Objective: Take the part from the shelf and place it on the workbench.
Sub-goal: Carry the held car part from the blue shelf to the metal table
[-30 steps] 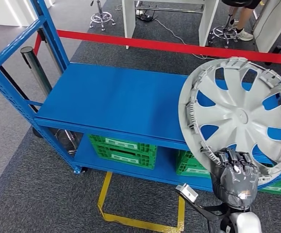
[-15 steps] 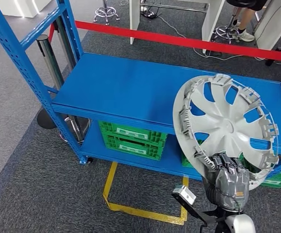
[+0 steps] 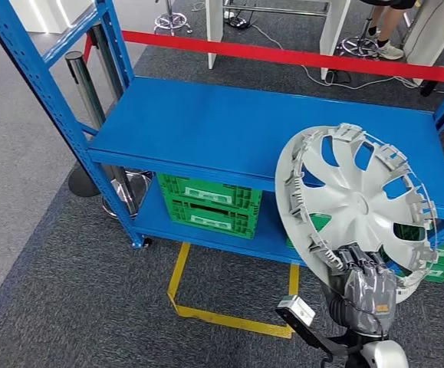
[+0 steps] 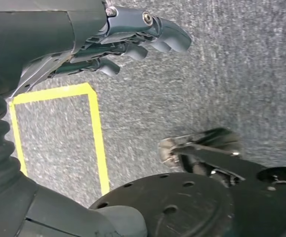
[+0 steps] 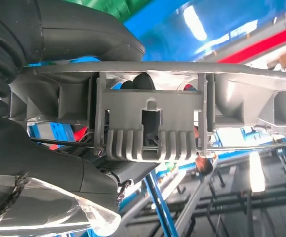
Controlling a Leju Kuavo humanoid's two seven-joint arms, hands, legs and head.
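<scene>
The right robot hand is gripping the part, a grey wheel cover, by its lower rim at the lower right of the head view. Its fingers are curling over the edge, and the close view from that wrist is showing the thumb and fingers clamping the cover's rim from both sides, next to one of the ribbed clips on its back. The cover is standing nearly upright in the air with its inner side facing the camera, in front of the right end of the blue shelf and, as far as the picture shows, touching nothing but the hand.

The left robot hand is hanging over the grey carpet beside a yellow floor marking, fingers loosely extended and slightly apart, holding nothing.

Judging from this, the first half of the task is looking done: the part is off the shelf and in a firm hold. The second half is all still to come. No bench is appearing in these pictures, so the robot is probably going to have to turn or walk away from the shelf, carry the cover across, and set it down. Green crates are sitting on the shelf's lower level, and a red barrier tape is running across the upper part of the frame behind it.
</scene>
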